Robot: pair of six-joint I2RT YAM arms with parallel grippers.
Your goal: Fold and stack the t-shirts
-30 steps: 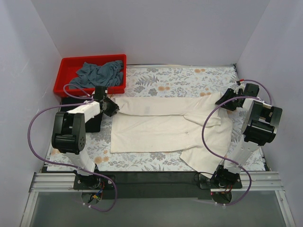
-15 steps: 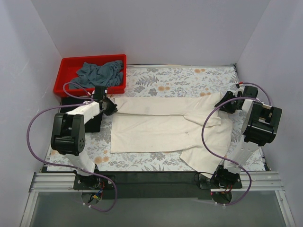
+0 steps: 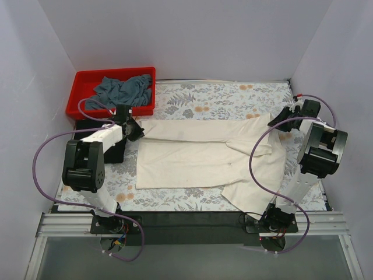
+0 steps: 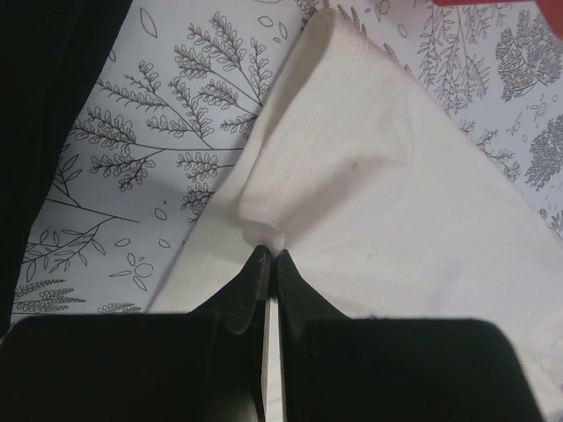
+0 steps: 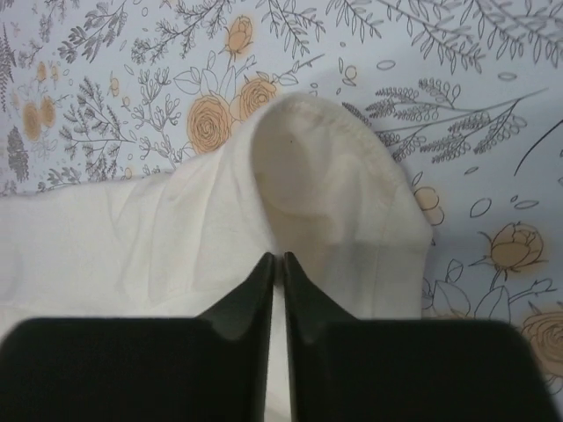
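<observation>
The large cream-white t-shirt (image 3: 192, 157) lies spread across the floral tablecloth, with a sleeve folded over at the right. My left gripper (image 3: 134, 130) is shut on its far left corner; the left wrist view shows the fingertips (image 4: 268, 253) pinching a fold of the cream cloth (image 4: 396, 158). My right gripper (image 3: 279, 121) is shut on the far right corner; the right wrist view shows the tips (image 5: 277, 257) closed on the cream cloth (image 5: 317, 185). The grey-blue t-shirt (image 3: 123, 89) is crumpled in the red bin. The black t-shirt (image 3: 114, 151) lies at the left, partly under my left arm.
The red bin (image 3: 81, 81) stands at the far left corner. White walls close the table on three sides. The floral tablecloth (image 3: 215, 99) shows beyond the cream shirt's far edge. Purple cables loop beside both arms.
Both grippers have closed on the cream shirt's far corners. Its far edge is much as it was.
</observation>
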